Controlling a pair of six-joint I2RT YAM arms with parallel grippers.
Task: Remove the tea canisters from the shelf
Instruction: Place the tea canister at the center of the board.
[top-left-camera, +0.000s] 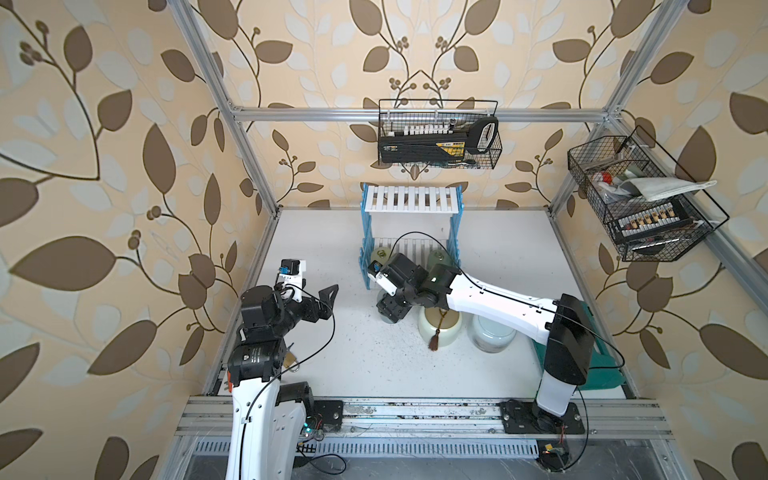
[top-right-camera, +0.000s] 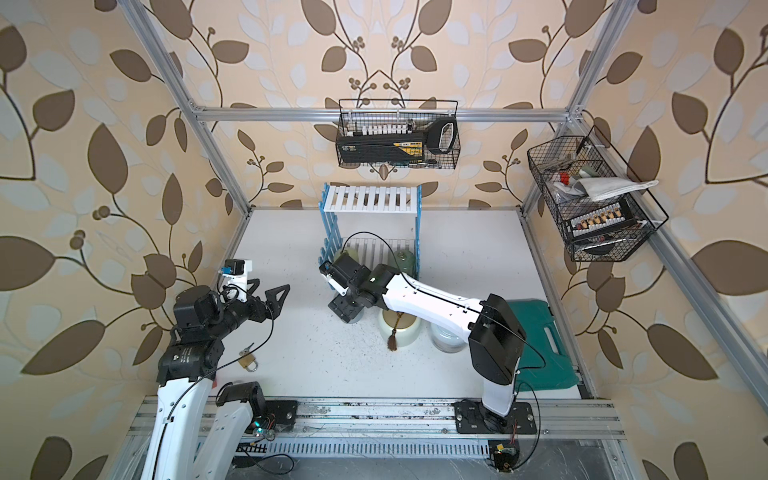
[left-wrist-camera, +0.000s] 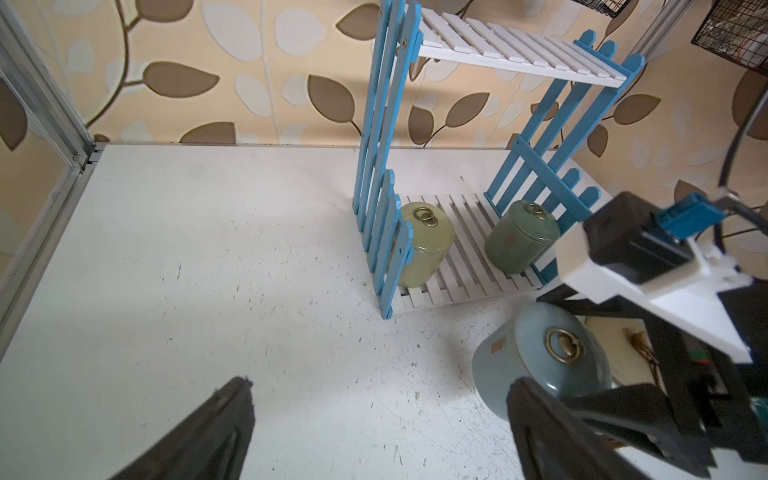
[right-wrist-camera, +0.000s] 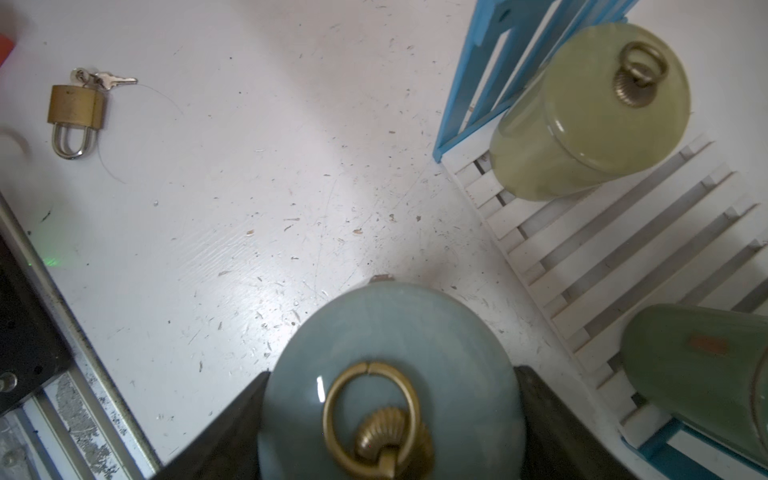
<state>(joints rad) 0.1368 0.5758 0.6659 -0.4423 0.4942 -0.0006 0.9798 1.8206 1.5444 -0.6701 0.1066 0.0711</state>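
Grey-blue tea canister is off the shelf, just near of its left front corner. The right gripper clamps its sides from above, lid ring up, probably to keep it upright. Whether its base touches the table I cannot tell. The cream canister and pale-blue canister stand to its right. On the lower board are the yellow-green canister, left, and the sage green canister, right. The left gripper is spread wide and empty, parked left, clear of the work.
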